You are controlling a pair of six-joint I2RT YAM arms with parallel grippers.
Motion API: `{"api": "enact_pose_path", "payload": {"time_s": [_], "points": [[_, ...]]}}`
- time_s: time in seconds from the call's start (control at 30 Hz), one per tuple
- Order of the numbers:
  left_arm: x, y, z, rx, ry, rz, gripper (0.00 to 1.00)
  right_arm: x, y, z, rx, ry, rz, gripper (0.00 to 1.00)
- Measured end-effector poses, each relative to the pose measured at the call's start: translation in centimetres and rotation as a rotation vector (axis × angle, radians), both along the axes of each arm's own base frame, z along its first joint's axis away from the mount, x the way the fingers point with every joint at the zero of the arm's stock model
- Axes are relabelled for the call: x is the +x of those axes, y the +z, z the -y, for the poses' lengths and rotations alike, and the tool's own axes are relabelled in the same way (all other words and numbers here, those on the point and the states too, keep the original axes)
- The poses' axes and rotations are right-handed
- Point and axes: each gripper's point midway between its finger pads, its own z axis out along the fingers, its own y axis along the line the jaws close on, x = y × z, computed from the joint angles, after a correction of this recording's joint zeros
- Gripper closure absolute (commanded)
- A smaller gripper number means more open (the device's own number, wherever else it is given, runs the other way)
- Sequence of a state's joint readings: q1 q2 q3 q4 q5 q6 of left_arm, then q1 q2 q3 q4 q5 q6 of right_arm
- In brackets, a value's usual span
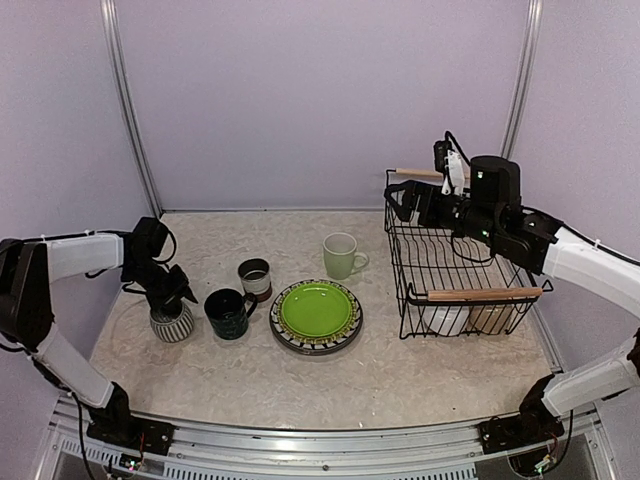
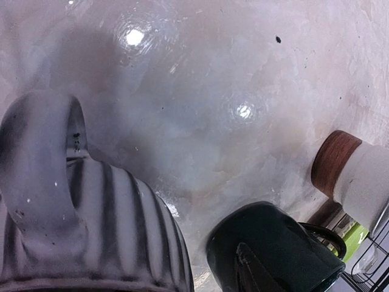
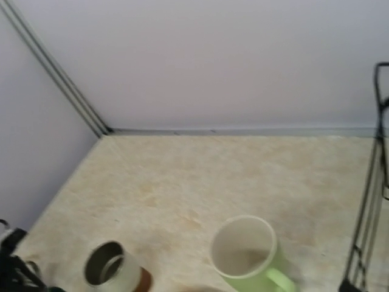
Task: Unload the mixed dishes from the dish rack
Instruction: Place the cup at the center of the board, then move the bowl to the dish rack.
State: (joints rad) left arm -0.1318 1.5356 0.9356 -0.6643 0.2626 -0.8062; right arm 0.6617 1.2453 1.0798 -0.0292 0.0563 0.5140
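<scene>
Looks mostly done: mugs (image 1: 229, 312), striped cup (image 1: 172, 322), plates (image 1: 316, 310) out, white bowl (image 1: 445, 320) waiting in dish rack (image 1: 484, 294) by counter's (image 1: 400, 370) right edge; left claw (image 1: 168, 298) opening at striped cup, right claw (image 1: 402, 200) open and empty.

I see left arm (image 1: 85, 255): white shell links, black joint housings, black cable looped near wrist. Then right arm (image 1: 585, 262), same build: white links, bulky black motor block at wrist, thin black cable arcing over it, small white part on top. Left end effector (image 1: 165, 290) and right end effector (image 1: 405, 200) read all black from my top view. Arm bases (image 1: 125, 432) black, small coloured wires underneath.
</scene>
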Motion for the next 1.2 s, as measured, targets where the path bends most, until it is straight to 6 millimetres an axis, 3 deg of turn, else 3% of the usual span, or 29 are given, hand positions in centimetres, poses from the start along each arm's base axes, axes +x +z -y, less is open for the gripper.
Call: {"api": "enact_pose_path", "payload": {"time_s": [0.13, 0.23, 0.3, 0.37, 0.53, 0.67, 0.8, 0.87, 0.97, 1.07, 1.2], "points": [[0.0, 1.2, -0.1, 0.003, -0.004, 0.04, 0.4, 0.2, -0.2, 0.9, -0.076, -0.041, -0.022, 0.0], [0.2, 3.5, -0.4, 0.013, -0.014, 0.121, 0.25, 0.5, -0.1, 1.9, -0.155, -0.086, -0.047, 0.0], [0.2, 5.6, -0.6, 0.025, -0.027, 0.193, 0.14, 0.9, -0.4, 2.7, -0.224, -0.127, -0.077, 0.0], [0.2, 7.9, -0.7, 0.034, -0.045, 0.264, 0.09, 1.3, -1.3, 3.5, -0.305, -0.166, -0.119, 0.0], [1.6, 15.4, -0.4, 0.056, -0.1, 0.449, 0.03, 1.8, -5.9, 6.8, -0.539, -0.281, -0.273, 0.0], [2.6, 21.7, 2.2, 0.043, -0.204, 0.606, 0.02, 1.6, -9.2, 11.6, -0.68, -0.346, -0.416, 0.1], [2.6, 27.4, 7.7, -0.026, -0.369, 0.743, 0.01, 1.3, -10.1, 15.9, -0.734, -0.395, -0.518, 0.22], [2.4, 28.7, 10.2, -0.068, -0.439, 0.772, 0.01, 1.0, -10.5, 17.1, -0.747, -0.401, -0.554, 0.32], [2.6, 28.7, 12.9, -0.115, -0.514, 0.774, 0.01, 0.5, -11.8, 17.3, -0.765, -0.359, -0.611, 0.41], [2.9, 26.8, 13.7, -0.123, -0.551, 0.737, 0.01, -0.1, -14.4, 17.0, -0.781, -0.306, -0.689, 0.46], [2.7, 24.2, 13.4, -0.102, -0.579, 0.692, 0.01, -1.3, -18.4, 16.7, -0.815, -0.234, -0.809, 0.44]]}}
